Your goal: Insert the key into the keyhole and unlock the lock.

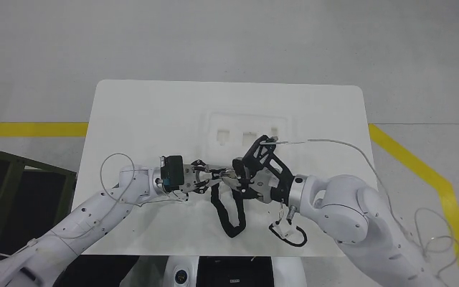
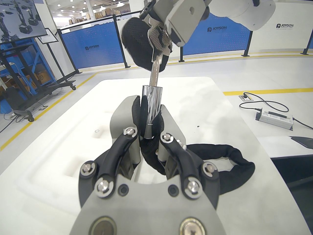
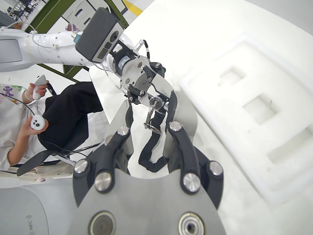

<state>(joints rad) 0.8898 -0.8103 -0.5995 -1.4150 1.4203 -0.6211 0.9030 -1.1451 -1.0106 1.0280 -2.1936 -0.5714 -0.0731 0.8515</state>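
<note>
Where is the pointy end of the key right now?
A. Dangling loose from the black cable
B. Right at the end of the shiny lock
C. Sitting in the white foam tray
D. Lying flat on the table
B: the key, between the right pincer's open fingers, meets the end of the shiny lock, which the left pincer grips.

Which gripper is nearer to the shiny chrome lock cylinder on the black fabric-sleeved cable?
Left. The left gripper is shut on the chrome lock cylinder; the right gripper is apart, beyond its end, open around the silver metal key that reaches it.
</note>
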